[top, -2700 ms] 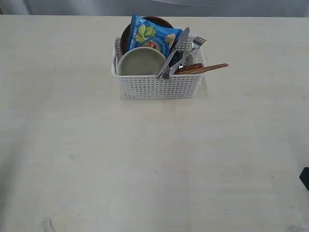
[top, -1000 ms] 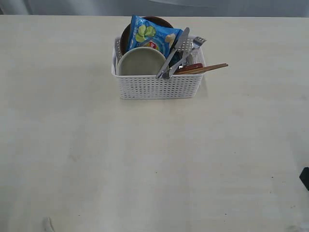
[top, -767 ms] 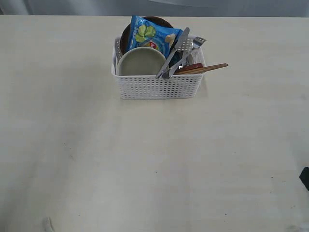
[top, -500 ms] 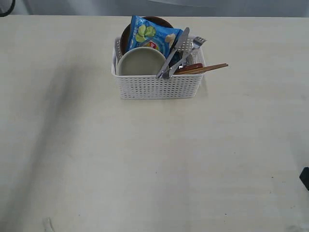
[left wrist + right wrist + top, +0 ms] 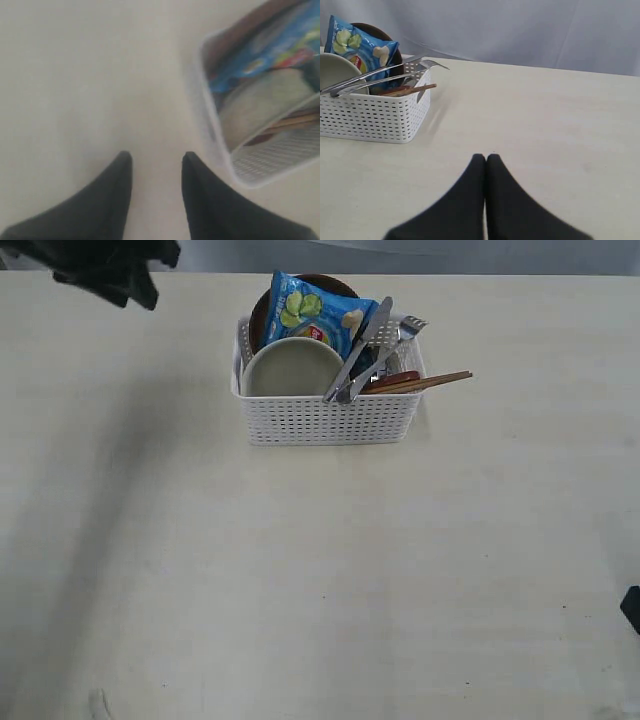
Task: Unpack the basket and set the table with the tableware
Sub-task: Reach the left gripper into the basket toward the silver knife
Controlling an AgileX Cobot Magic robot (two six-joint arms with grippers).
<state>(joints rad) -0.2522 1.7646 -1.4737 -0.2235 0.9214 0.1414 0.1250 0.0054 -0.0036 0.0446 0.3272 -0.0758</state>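
We see the left arm (image 5: 110, 265) as a dark mass at the 11 o'clock corner of the exterior view, raised over the bench (image 5: 300, 580) and well apart from the basket (image 5: 325, 420). In its wrist view the left tool (image 5: 155, 160) is spread, its two dark fingers (image 5: 120, 175) parted with bare bench between them and nothing held. The blurred basket lies off to one side of them, not touching. The right tool (image 5: 486, 157) has its fingers pressed together with no gap and nothing between them. It points across open bench, and of its arm we see only a dark sliver at the 4 o'clock edge of the exterior view. The white basket stands toward 12 o'clock on the bench, fully packed. The cream bowl (image 5: 292, 368) leans on edge in its 9 o'clock half. The blue chip bag (image 5: 315, 315) stands behind the bowl toward 12 o'clock, with the brown plate (image 5: 335, 281) peeking out behind the bag. In the 3 o'clock half the knife (image 5: 362, 345) and fork (image 5: 405, 330) lean with their tips rising toward 1 o'clock. The red-brown spoon (image 5: 392, 379) and the wooden chopsticks (image 5: 435, 380) jut over the rim toward 3 o'clock.
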